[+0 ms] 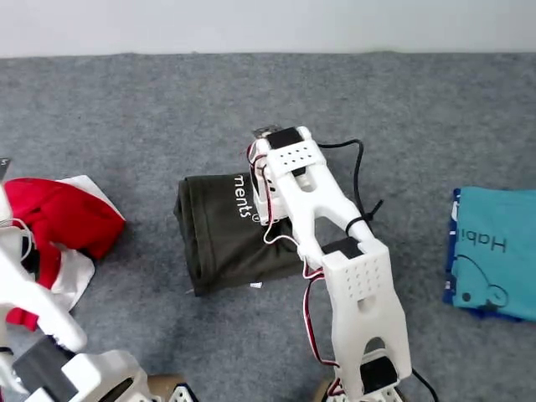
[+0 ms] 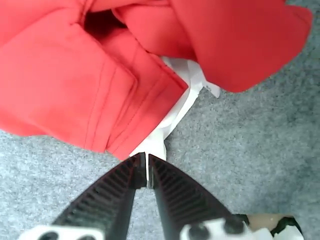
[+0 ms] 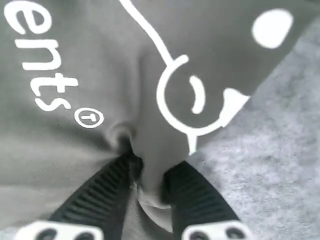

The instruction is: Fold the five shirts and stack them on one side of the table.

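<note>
A folded dark olive shirt (image 1: 226, 239) with white print lies mid-table. My right gripper (image 3: 150, 175) is shut on a pinched-up fold of this shirt (image 3: 100, 75), close to its edge by the printed face. The right arm (image 1: 327, 226) stretches over the shirt's right part. At the far left, a crumpled red shirt (image 1: 59, 218) lies on a white shirt (image 1: 79, 272). My left gripper (image 2: 147, 170) is shut, with the white shirt's edge (image 2: 172, 117) running in between its tips below the red shirt (image 2: 75, 85). A folded teal shirt (image 1: 494, 251) rests at the right edge.
Grey carpet-like cloth (image 1: 151, 117) covers the table. Black and red cables (image 1: 358, 180) hang along the right arm. The left arm's white body (image 1: 42, 306) stands at the front left corner. Open surface lies along the back and between the olive and teal shirts.
</note>
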Tool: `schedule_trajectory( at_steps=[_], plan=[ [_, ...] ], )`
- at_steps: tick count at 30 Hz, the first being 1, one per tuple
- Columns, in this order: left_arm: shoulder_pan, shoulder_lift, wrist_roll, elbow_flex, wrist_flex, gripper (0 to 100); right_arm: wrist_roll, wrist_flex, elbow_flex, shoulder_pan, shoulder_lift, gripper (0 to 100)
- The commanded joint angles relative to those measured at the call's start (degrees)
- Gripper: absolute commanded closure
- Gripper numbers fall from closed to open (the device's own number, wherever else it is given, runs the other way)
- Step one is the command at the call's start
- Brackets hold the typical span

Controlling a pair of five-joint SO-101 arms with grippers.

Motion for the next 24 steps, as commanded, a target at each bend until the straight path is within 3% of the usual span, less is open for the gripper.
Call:
schedule_trajectory(
  at_steps=[1,5,11,15,19,24],
  plan=[
    [0.4,-2.1,-0.4,-2.2,0.5,98,3.3,3.5,-0.4,3.0,-0.4,98.8],
    [0.4,-2.2,-0.4,-2.2,0.6,98,16.0,4.7,-0.4,9.9,-5.5,98.8],
    [0.5,-2.2,-0.5,-2.2,1.9,98,50.0,0.0,-1.7,23.7,-8.2,98.8],
    [0.5,-2.2,-0.5,-2.2,2.6,98,68.2,-1.5,-4.7,26.9,-8.1,98.8],
    [1.2,-2.2,-0.5,-2.2,2.6,98,76.0,-5.7,-8.8,25.7,-8.1,98.8],
    [4.8,-2.2,-0.5,-2.2,4.1,98,76.5,-13.3,-9.2,23.2,-6.9,98.9]
  ],
)
